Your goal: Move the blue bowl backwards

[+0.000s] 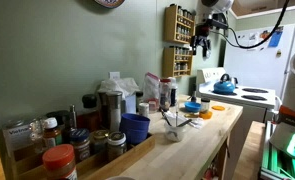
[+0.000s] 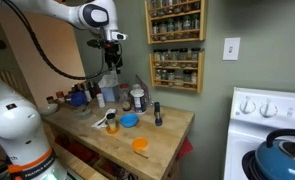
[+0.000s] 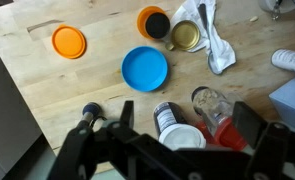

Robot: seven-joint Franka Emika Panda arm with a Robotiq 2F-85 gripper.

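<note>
The blue bowl (image 3: 145,69) is small, low and round, and sits upright on the wooden counter (image 3: 57,95). It shows in both exterior views (image 1: 192,106) (image 2: 129,121). My gripper (image 3: 187,130) is open and empty, with its two dark fingers at the bottom of the wrist view. It hangs high above the counter in both exterior views (image 1: 200,42) (image 2: 112,55), well above the bowl and apart from it.
Near the bowl are an orange lid (image 3: 69,42), an orange cup (image 3: 153,21), a metal tin (image 3: 187,36) and a white cloth (image 3: 219,45). Bottles and jars (image 3: 172,122) stand below my fingers. A dark blue cup (image 1: 135,127) and a blue kettle (image 1: 224,85) on the stove also show.
</note>
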